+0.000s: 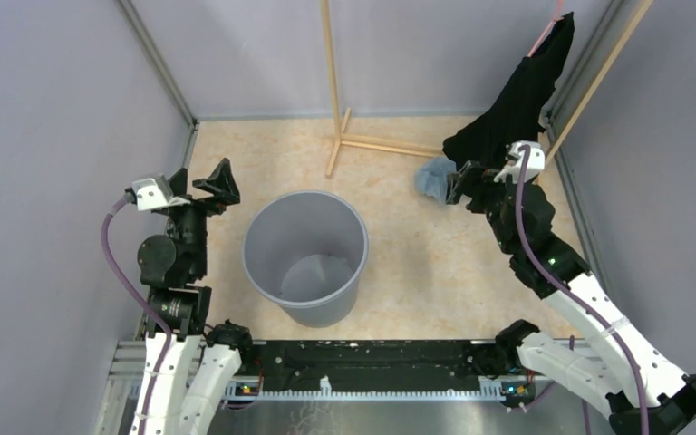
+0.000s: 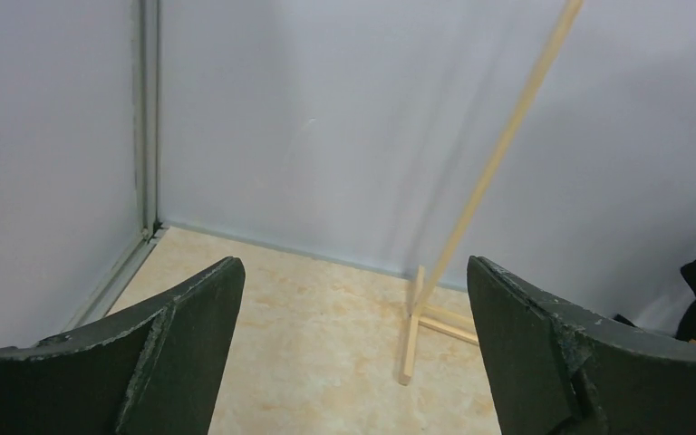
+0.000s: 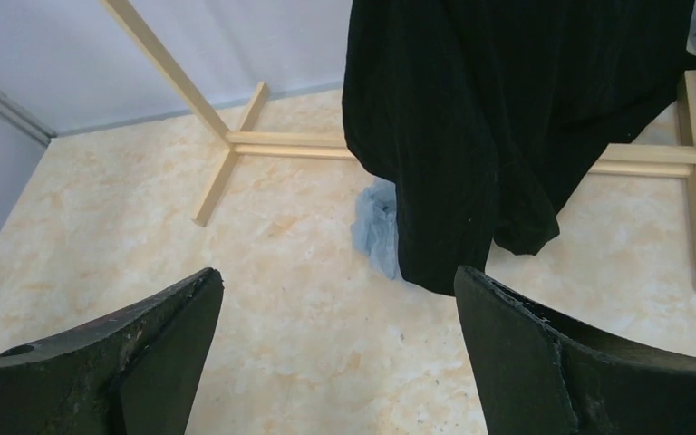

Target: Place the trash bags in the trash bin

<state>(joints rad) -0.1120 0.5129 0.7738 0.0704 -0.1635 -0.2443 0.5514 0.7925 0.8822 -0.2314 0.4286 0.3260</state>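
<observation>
The round grey trash bin (image 1: 305, 256) stands upright and empty in the middle of the floor. The pale-blue trash bag (image 1: 434, 178) lies crumpled on the floor at the back right, partly under the hanging black garment (image 1: 518, 95); it also shows in the right wrist view (image 3: 375, 227), half hidden behind the cloth. My right gripper (image 1: 459, 184) is open and empty, just right of the bag, which lies ahead of its jaws (image 3: 335, 353). My left gripper (image 1: 222, 186) is open and empty, left of the bin, facing the back wall (image 2: 353, 353).
A wooden rack (image 1: 337, 127) stands at the back; its base bars (image 3: 236, 149) lie on the floor near the bag. The black garment (image 3: 507, 127) hangs from it. Grey walls close in the left, back and right sides.
</observation>
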